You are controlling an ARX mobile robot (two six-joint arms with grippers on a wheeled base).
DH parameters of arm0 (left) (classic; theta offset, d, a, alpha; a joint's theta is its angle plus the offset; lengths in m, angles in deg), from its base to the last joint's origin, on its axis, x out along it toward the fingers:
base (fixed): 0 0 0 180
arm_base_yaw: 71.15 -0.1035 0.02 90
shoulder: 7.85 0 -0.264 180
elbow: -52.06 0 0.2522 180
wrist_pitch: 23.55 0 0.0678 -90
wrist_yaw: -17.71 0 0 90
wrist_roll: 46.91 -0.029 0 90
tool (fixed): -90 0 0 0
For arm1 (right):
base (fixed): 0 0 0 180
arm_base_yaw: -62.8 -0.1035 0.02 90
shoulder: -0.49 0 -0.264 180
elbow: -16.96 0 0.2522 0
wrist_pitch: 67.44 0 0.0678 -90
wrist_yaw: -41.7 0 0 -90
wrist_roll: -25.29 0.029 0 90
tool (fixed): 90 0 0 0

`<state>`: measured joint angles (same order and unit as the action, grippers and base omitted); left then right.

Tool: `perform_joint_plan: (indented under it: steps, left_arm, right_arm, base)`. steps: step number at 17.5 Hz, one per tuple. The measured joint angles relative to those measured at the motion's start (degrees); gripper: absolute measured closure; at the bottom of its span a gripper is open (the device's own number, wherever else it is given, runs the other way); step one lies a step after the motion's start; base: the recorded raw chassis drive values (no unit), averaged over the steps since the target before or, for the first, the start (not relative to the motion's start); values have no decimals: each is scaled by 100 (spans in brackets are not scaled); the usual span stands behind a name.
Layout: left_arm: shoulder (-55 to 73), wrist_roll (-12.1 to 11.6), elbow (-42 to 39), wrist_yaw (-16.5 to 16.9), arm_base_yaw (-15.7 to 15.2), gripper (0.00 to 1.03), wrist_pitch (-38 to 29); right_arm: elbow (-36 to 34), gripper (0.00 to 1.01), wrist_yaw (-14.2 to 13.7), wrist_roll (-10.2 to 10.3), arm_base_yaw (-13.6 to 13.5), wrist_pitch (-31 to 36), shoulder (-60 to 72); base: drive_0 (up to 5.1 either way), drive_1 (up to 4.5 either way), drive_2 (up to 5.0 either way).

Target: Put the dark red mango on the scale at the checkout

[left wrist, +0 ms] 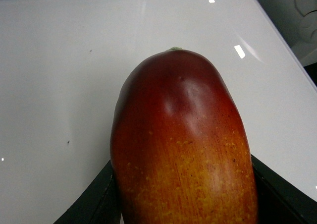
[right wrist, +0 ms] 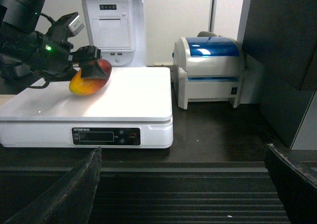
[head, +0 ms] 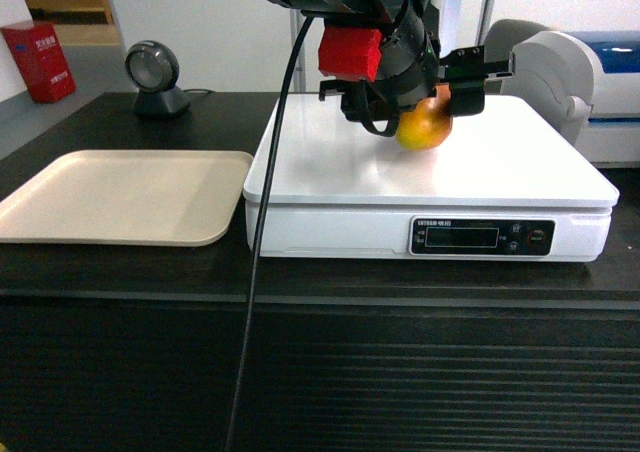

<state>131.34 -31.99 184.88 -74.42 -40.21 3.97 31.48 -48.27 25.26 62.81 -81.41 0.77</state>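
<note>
The dark red mango is held in my left gripper, which is shut on it over the back middle of the scale. In the left wrist view the mango fills the lower middle of the frame, with the black fingers pressed against both its sides above the white platter. From the right wrist view the mango lies at or just above the platter; I cannot tell if it touches. The right gripper is open and empty, low in front of the checkout and its ribbed front.
A beige tray lies left of the scale. A round barcode scanner stands behind the tray. A label printer sits right of the scale. A black cable hangs across the scale's front left corner.
</note>
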Motion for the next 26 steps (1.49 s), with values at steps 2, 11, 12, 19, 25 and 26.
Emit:
perform_joint_plan:
  steps: [2, 11, 12, 19, 25, 26]
  left_arm:
    - [55, 153, 76, -109, 4, 42, 164]
    - [48, 105, 7, -166, 68, 6, -76]
    - [9, 50, -61, -160, 81, 5, -153]
    - [-2122, -979, -2295, 199, 136, 5, -2295]
    - [-4089, -1169, -4520, 264, -603, 5, -3462]
    - [-4413, -1202, -4806, 254, -697, 5, -3484]
  right_arm:
    - [0, 3, -2, 0, 0, 0, 0]
    - [0, 3, 0, 0, 0, 0, 0]
    - [0, 3, 0, 0, 0, 0, 0]
    - [0, 3, 0, 0, 0, 0, 0]
    - [0, 3, 0, 0, 0, 0, 0]
    - [0, 3, 0, 0, 0, 0, 0]
  base:
    - [0, 0, 0]
    - [0, 0, 0]
    - [0, 0, 0]
    - [0, 0, 0]
    - [0, 0, 0]
    - [0, 0, 0]
